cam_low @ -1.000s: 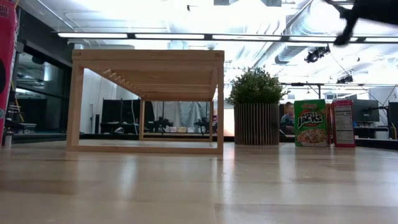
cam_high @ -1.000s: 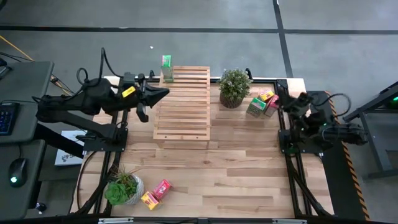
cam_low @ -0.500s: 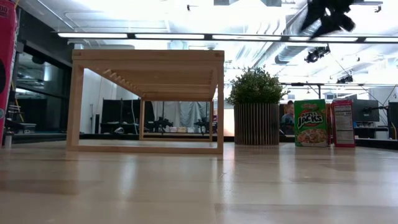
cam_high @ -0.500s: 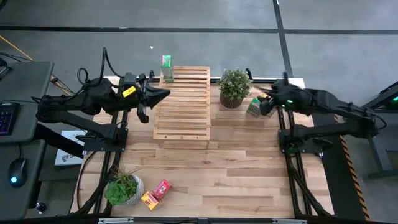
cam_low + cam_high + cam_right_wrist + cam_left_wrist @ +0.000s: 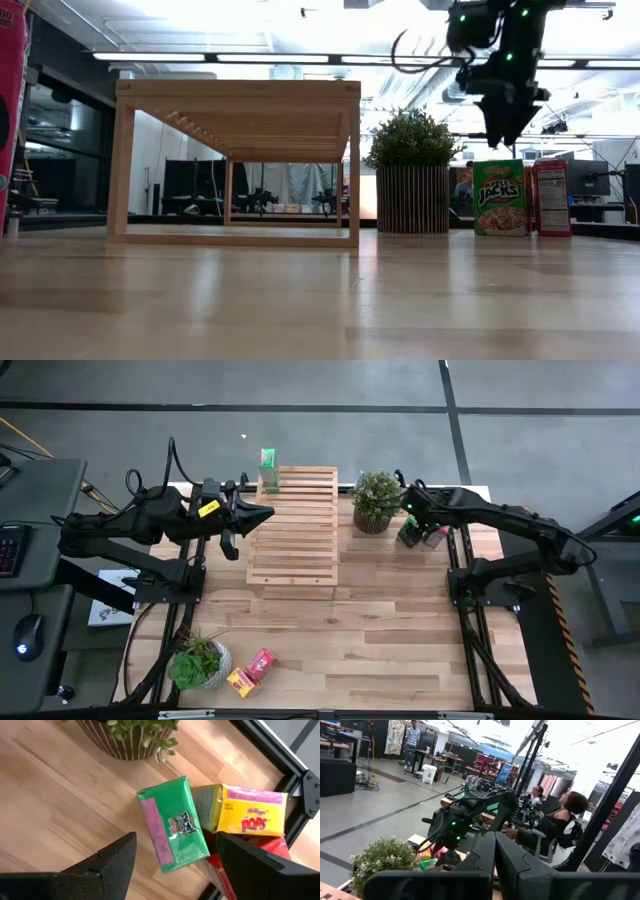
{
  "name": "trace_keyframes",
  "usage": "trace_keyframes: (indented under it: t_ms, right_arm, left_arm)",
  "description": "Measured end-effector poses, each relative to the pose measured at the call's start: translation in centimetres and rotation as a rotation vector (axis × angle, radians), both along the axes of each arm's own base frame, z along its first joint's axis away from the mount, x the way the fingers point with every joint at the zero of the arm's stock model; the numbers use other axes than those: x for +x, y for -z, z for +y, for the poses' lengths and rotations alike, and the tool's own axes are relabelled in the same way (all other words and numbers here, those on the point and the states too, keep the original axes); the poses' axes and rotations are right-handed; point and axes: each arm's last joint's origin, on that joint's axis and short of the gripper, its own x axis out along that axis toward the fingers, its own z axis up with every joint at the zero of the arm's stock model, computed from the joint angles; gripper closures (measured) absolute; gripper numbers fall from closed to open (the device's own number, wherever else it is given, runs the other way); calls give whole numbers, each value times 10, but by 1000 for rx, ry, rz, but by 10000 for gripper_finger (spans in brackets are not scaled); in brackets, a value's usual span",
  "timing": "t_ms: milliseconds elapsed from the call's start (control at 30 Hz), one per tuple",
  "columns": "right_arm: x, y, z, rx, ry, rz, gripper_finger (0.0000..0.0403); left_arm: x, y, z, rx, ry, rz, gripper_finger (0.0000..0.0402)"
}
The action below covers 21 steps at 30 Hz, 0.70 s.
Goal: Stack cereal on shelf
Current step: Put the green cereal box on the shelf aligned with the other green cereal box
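The shelf [image 5: 292,525] stands on the far half of the table, and a green cereal box [image 5: 267,468] stands at its far left corner. A second green box [image 5: 172,825] stands upright on the table beside a yellow box [image 5: 250,812] and a red box [image 5: 551,197], right of a potted plant [image 5: 377,500]. My right gripper [image 5: 175,870] hangs open above this green box [image 5: 499,197], pointing down, touching nothing. My left gripper [image 5: 262,515] is shut and empty, held level in the air at the shelf's left side.
A second potted plant [image 5: 198,665] stands at the near left corner with a yellow box [image 5: 240,681] and a red-pink box [image 5: 261,663] beside it. The middle and near right of the wooden table [image 5: 400,640] are bare. People sit in the room beyond.
My right arm has swung out from its folded place at the table's right edge toward the far plant. Its gripper has tipped from level to pointing down and now hangs over the green box. The boxes have not moved.
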Motion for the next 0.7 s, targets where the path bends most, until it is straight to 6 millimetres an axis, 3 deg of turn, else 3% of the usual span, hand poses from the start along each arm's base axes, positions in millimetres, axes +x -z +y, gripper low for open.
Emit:
trace_keyframes:
  t_ms: [700]
  right_arm:
    - [27,39,-19,87,-168,193,135]
  left_arm:
    - [0,-1,0,-2,0,-6,401]
